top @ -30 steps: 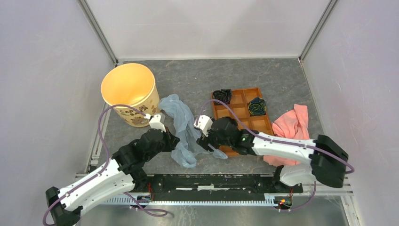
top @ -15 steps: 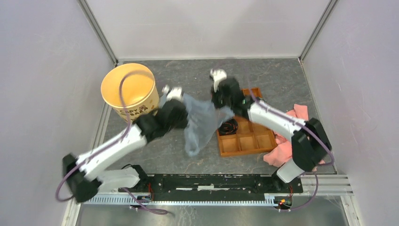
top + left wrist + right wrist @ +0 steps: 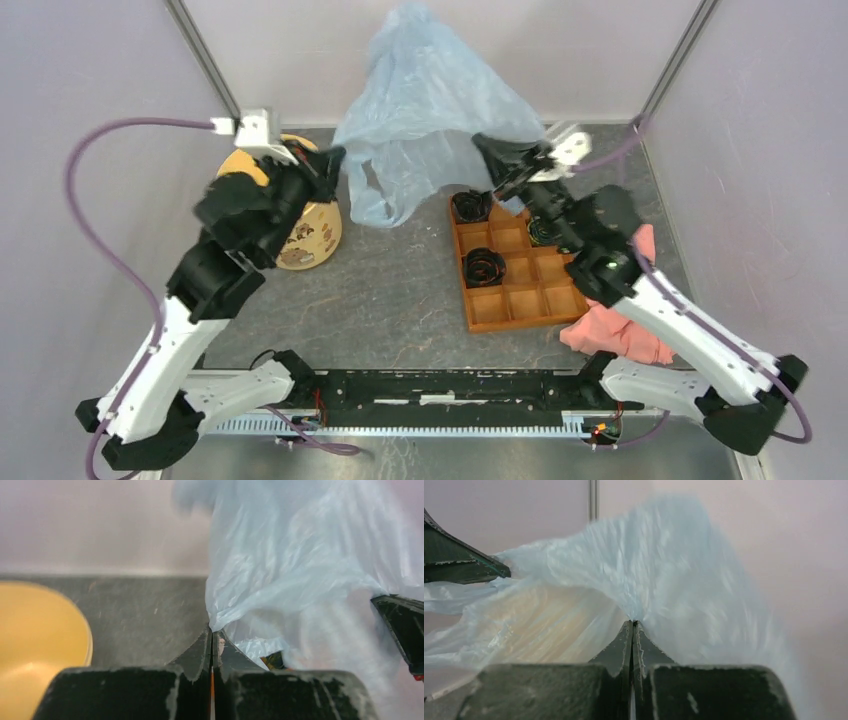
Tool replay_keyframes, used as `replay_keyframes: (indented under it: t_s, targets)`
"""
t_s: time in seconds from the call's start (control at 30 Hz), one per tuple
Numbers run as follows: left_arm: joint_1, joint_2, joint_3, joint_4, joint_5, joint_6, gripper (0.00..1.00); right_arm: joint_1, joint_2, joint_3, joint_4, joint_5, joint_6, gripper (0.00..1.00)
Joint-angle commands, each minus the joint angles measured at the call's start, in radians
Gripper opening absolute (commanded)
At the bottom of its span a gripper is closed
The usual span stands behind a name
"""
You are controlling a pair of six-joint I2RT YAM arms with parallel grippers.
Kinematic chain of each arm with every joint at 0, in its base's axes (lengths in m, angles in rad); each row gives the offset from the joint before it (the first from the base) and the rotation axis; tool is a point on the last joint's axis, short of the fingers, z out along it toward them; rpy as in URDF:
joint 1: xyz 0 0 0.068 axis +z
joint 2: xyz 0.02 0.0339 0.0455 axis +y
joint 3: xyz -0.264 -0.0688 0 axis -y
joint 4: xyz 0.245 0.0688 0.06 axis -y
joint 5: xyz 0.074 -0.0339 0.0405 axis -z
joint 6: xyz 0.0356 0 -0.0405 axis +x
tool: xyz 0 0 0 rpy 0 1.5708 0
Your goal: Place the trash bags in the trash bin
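The pale blue translucent trash bag (image 3: 430,110) hangs billowed in the air above the back of the table, stretched between both arms. My left gripper (image 3: 335,157) is shut on the bag's left edge, seen close up with film (image 3: 280,570) pinched at the fingertips of my left gripper (image 3: 213,630). My right gripper (image 3: 483,147) is shut on the bag's right edge; film (image 3: 649,575) rises from the tips of my right gripper (image 3: 632,623). The cream-yellow trash bin (image 3: 318,228) stands at the left, mostly hidden behind my left arm; its rim (image 3: 82,630) shows in the left wrist view.
An orange compartment tray (image 3: 520,300) lies right of centre with dark coiled items (image 3: 484,267) in some cells. A pink cloth (image 3: 625,335) lies by the tray's right side under my right arm. Walls enclose the table on three sides.
Both arms have risen from low over the table, lifting the bag off the surface and spreading it wide in the air. The right gripper closed on the bag.
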Motion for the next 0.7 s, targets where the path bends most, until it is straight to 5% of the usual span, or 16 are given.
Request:
replay_keyframes:
  t_s: [0.0,0.13,0.2,0.33,0.5,0.6,0.67]
  targets:
    - [0.026,0.101,-0.361,-0.206,-0.061,-0.169,0.02,-0.015,0.219,-0.252,-0.063,-0.017,0.104,0.00]
    - [0.027,-0.021,-0.605,-0.119,0.060,-0.249,0.02,-0.013,0.241,-0.439,0.023,-0.181,0.243,0.01]
    - [0.035,-0.058,-0.573,-0.087,0.065,-0.225,0.02,-0.013,0.204,-0.400,0.018,-0.150,0.236,0.00]
    - [0.042,0.074,-0.155,-0.118,0.088,-0.071,0.02,-0.015,0.226,-0.010,-0.149,-0.067,0.096,0.00]
    - [0.041,0.235,0.383,-0.080,0.370,-0.001,0.02,-0.011,0.296,0.479,-0.288,-0.133,0.018,0.01]
    - [0.040,0.112,0.249,0.115,0.494,-0.038,0.02,0.021,0.157,0.333,-0.131,-0.180,0.035,0.00]
    - [0.040,-0.009,0.006,0.181,0.396,-0.077,0.02,0.022,0.053,0.052,0.045,-0.200,0.097,0.01]
